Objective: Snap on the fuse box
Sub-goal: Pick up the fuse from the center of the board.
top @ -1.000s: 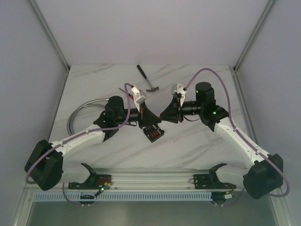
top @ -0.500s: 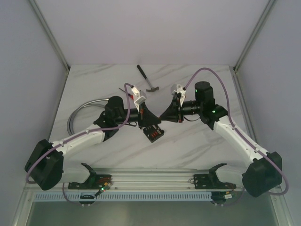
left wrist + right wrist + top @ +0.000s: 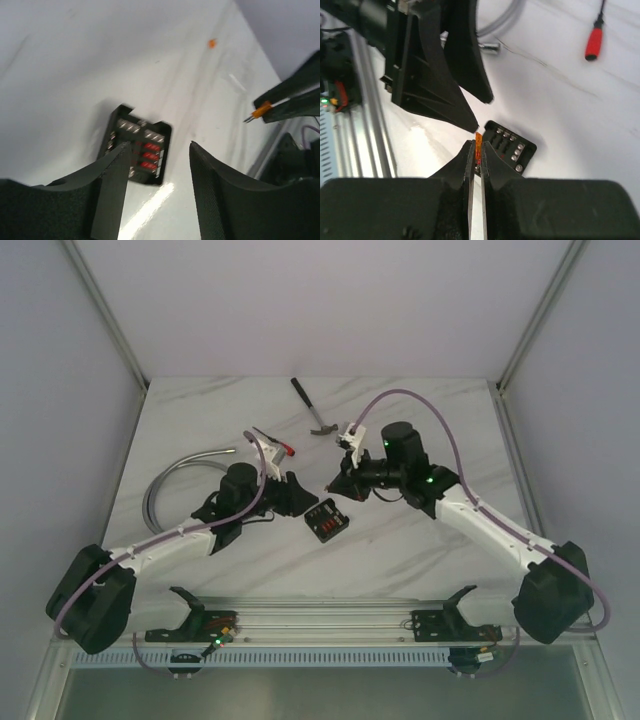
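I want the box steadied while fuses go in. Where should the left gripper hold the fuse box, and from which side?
Probably across two opposite side walls of the fuse box, coming down from above. It lies flat, face up and turned diagonally, so those walls are its only free parallel faces; turn the left gripper to match.
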You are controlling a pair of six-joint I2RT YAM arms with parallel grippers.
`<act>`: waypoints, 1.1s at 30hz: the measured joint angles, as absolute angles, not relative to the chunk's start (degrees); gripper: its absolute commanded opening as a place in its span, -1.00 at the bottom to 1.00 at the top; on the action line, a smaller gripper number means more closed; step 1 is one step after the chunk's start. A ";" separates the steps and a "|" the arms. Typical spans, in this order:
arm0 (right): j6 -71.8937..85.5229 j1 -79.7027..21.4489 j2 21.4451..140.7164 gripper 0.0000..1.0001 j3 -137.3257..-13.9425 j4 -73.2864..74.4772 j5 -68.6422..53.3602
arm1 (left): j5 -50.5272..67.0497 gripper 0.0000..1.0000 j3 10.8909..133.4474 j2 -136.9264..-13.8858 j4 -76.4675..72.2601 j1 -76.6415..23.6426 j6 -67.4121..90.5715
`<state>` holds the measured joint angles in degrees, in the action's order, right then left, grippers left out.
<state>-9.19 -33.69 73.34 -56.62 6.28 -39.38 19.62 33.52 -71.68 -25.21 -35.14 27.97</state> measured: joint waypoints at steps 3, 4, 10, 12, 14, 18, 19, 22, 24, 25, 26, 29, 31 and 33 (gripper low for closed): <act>-8.01 -36.60 75.40 -1.00 -56.64 6.26 -31.29 | 13.93 0.33 31.09 -71.07 -22.98 -34.50 31.51; -7.51 -37.65 76.14 -1.00 -56.64 6.24 -28.71 | 12.34 0.39 30.37 -70.96 -22.37 -34.37 32.73; -4.75 -42.78 80.03 -1.00 -56.40 4.29 -15.90 | 6.09 0.52 28.99 -71.26 -19.44 -33.63 40.53; -4.08 -43.83 81.32 -1.00 -56.01 3.22 -12.93 | 5.45 0.54 29.02 -72.01 -19.44 -33.65 42.37; -3.51 -44.69 82.76 -1.00 -55.66 2.68 -10.50 | 5.10 0.55 29.04 -73.43 -19.42 -33.65 44.01; -2.76 -46.28 85.52 -1.00 -55.02 1.78 -7.16 | 5.06 0.55 29.10 -76.77 -19.16 -33.58 46.78; -2.66 -46.68 86.00 -1.00 -54.87 1.72 -6.68 | 5.06 0.55 29.10 -77.36 -19.09 -33.54 47.48; -2.09 -47.99 87.26 -1.00 -54.43 1.17 -5.45 | 4.99 0.55 29.10 -78.56 -18.98 -33.32 49.47; -1.69 -48.84 87.88 -1.00 -54.15 0.84 -4.75 | 4.82 0.55 29.10 -79.00 -18.96 -33.19 50.87; -1.52 -49.25 88.31 -1.00 -54.11 0.58 -4.47 | 4.67 0.55 29.10 -79.11 -18.92 -33.10 51.46; -1.34 -49.71 88.95 -1.00 -54.11 0.23 -4.14 | 4.60 0.55 29.06 -79.13 -18.90 -33.04 51.88; -0.84 -50.83 90.70 -1.00 -54.06 -0.12 -3.33 | 4.19 0.55 28.67 -79.13 -18.83 -32.84 53.56; -0.49 -51.42 91.81 -1.00 -54.06 -0.36 -2.63 | 3.97 0.55 28.10 -79.13 -18.83 -32.71 54.68; -0.19 -51.90 92.79 -1.00 -54.06 -0.43 -1.74 | 3.77 0.55 27.49 -79.13 -18.81 -32.56 55.70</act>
